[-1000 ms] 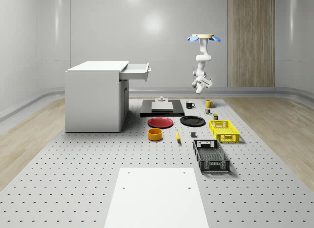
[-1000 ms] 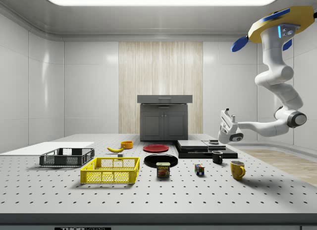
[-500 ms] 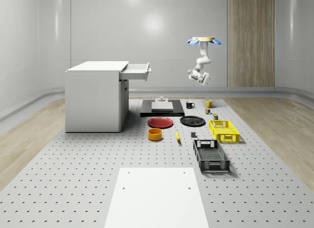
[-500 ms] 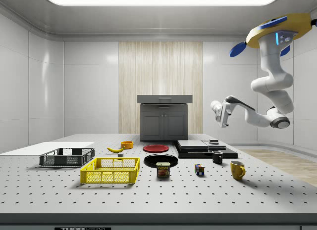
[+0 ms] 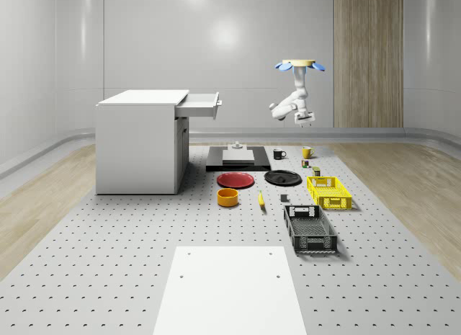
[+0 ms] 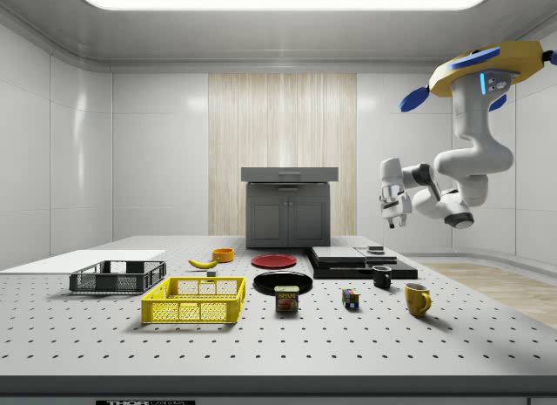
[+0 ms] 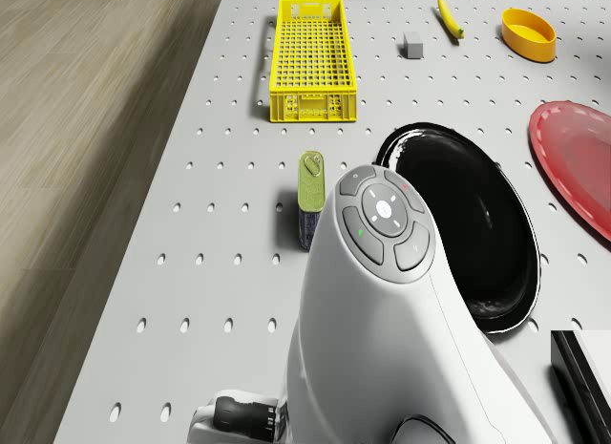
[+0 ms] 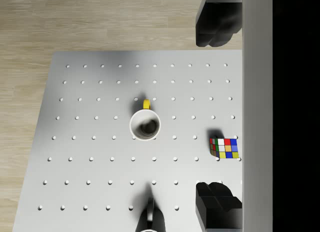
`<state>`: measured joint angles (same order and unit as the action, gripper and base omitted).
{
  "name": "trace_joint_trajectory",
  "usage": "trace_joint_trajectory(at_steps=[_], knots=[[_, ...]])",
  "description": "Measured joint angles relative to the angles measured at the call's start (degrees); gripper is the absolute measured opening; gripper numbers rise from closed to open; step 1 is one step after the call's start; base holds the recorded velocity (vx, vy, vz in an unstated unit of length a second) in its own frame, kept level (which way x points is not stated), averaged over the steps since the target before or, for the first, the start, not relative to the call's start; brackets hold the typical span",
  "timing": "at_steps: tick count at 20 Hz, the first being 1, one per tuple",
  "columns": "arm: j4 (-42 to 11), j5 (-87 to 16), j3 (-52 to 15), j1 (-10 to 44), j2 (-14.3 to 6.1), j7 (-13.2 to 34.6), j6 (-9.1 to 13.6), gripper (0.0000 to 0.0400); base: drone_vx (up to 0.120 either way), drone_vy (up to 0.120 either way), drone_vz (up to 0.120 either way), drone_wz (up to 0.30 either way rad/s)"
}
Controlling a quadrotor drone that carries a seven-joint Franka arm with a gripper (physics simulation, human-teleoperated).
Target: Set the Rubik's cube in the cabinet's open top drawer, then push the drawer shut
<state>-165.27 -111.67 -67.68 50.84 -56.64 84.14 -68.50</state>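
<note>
The Rubik's cube (image 5: 305, 163) (image 6: 351, 298) (image 8: 224, 147) sits on the perforated table between a yellow mug (image 8: 145, 124) and a can. The white cabinet (image 5: 140, 140) (image 6: 288, 212) stands at the whole-scene view's left, its top drawer (image 5: 199, 104) pulled out. My drone (image 5: 299, 63) (image 6: 487, 65) hovers high over the table's far right end. The gripper (image 5: 305, 121) (image 6: 392, 222) (image 8: 217, 115) points straight down, open and holding nothing, well above the table. In the wrist view the cube lies far below, between the two fingers (image 8: 216, 25).
A black mug (image 5: 279, 153) (image 6: 381, 277), a yellow mug (image 5: 307, 152) (image 6: 418, 298) and a can (image 7: 310, 210) (image 6: 286, 299) stand near the cube. A black plate (image 7: 468, 224), red plate (image 7: 578, 167), yellow crate (image 7: 313, 57) and black crate (image 5: 310, 228) lie nearer the front.
The arm folded up and turned the wrist, so the gripper now faces straight down instead of sideways. The drone has drifted slightly toward the side view's left.
</note>
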Motion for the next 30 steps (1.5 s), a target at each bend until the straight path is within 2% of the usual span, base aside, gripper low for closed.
trace_joint_trajectory(at_steps=[6, 10, 24, 30], knots=[[-0.64, -2.06, -2.72, 5.58, -2.75, 3.74, 1.58, 0.04, 0.12, -0.1, -0.12, 0.0], [-0.69, -2.09, -3.72, 7.39, -4.23, 5.04, 1.39, 0.04, 0.01, 0.0, -0.12, 0.0], [-0.47, -0.28, -5.69, 10.12, -8.66, 7.3, -1.64, 0.04, 0.12, 0.0, -0.12, 0.0], [-0.34, 0.62, -6.27, 10.77, -10.37, 7.9, -3.16, 0.04, 0.12, -0.12, -0.12, 0.0]])
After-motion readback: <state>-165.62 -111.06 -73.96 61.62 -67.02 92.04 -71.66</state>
